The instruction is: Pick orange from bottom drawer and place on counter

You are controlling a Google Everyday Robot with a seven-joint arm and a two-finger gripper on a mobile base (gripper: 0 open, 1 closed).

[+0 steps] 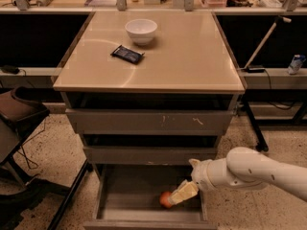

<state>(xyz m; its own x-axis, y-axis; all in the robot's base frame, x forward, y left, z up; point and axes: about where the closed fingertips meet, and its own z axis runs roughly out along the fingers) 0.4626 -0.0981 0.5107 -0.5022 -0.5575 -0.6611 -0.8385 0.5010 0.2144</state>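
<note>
The orange (165, 200) lies on the floor of the open bottom drawer (120, 202), right of its middle. My gripper (180, 194) reaches in from the right on a white arm and sits right at the orange, its pale fingers (184, 191) touching or just beside the fruit's right side. The beige counter (192, 56) tops the grey drawer cabinet above.
A white bowl (141, 30) and a dark snack packet (127, 54) sit on the counter. Two scuffed grey drawers (148, 121) stand partly open above the bottom one. A dark chair (19, 111) is at the left, a black stand leg (254, 123) at the right.
</note>
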